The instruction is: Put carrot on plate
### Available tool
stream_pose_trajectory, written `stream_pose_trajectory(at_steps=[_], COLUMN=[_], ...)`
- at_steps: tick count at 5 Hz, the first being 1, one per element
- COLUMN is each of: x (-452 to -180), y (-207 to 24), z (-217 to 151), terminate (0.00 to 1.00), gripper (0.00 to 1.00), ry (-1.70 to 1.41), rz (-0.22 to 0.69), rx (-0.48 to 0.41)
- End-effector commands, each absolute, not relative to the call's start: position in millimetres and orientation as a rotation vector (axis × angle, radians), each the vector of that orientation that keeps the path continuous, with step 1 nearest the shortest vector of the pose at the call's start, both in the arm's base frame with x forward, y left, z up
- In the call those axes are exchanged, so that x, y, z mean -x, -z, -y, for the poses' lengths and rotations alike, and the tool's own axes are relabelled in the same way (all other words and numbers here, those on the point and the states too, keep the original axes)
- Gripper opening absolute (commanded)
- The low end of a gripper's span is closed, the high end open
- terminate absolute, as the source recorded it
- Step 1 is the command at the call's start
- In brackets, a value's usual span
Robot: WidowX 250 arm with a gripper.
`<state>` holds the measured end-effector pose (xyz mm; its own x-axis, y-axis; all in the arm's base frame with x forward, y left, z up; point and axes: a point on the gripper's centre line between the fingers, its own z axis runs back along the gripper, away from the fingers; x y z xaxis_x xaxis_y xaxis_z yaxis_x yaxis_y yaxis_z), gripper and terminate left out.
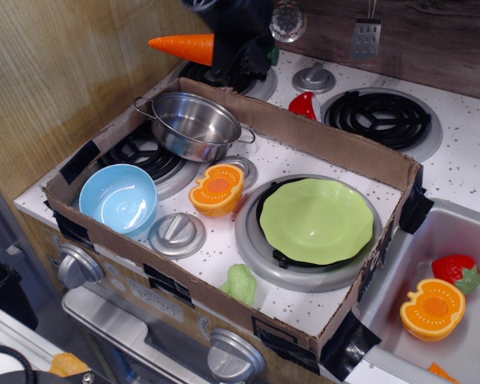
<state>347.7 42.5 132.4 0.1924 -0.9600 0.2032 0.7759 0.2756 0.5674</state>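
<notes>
A: Only the one view to work through. Where is the carrot (182,47)?

B: High at the top edge, lying roughly level with its point toward the left wall. Its thick end disappears into the dark hand (238,44), which is clamped around it. The fingers themselves are blurred, so I can't say how much of the carrot they cover.

A: And the plate (315,219)?

B: Well apart from it, down to the right, sitting on the round burner ring inside the cardboard tray (336,148) on the stove surface (464,128). Nothing lies on it.

A: What could go wrong from here?

B: The carrot is smooth and tapered, and it seems held near one end only. My guess is a quick swing could let it pivot or slide out, and from that height it would bounce.

A: Bounce where?

B: The steel pot (194,124) sits almost straight below, so it could fall in there. The orange pumpkin half (217,190) and blue bowl (118,198) lie near the route too.

A: Anything at the plate itself?

B: It's shallow with a low rim, and the carrot looks about as long as the plate is wide. Released high or off-centre, it could roll over the edge, perhaps against the tray wall.
</notes>
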Motion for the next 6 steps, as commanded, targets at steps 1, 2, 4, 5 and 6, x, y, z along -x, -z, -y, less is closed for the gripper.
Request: stream_pose_trajectory(at_steps=[1, 2, 4, 5, 6], x=[-326.9, -332.6, -362.4, -377.6, -380.5], y=[-149.6, -131.6, -97.6, -77.2, -65.5], z=[28.2, 51.1, 75.1, 79.2, 79.6], terminate=[0.00, 0.00, 0.00, 0.00, 0.00], gripper=[0.00, 0.00, 0.00, 0.00, 0.00], ry=[0.763, 0.513, 0.503, 0.498, 0.513], rz=[0.521, 0.461, 0.516, 0.623, 0.649], rx=[-0.301, -0.312, -0.228, -0.192, -0.144])
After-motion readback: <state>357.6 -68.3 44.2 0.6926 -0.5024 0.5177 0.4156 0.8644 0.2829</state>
